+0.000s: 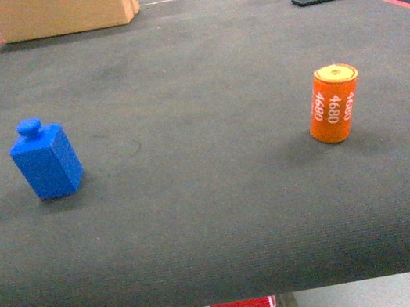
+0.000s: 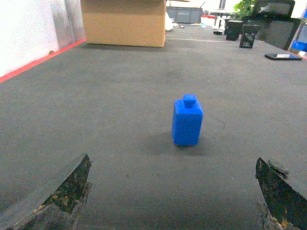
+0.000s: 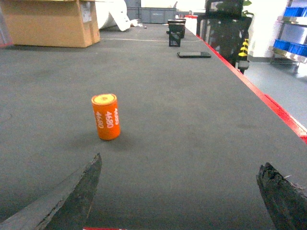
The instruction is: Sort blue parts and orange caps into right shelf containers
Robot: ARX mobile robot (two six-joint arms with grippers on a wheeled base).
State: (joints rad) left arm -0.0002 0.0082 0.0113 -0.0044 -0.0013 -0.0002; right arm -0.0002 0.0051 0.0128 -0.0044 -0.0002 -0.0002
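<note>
blue knobbed block [image 1: 46,160], orange printed cylinder [image 1: 333,104]

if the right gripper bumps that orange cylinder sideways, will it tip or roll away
Probably both. The orange object is a cylinder standing upright on end, taller than wide, so a high bump could topple it. Once on its side it may roll, though the dark mat looks textured and might slow it. It looks rigid; the right gripper, jaws wide open, should grip it firmly.
</note>
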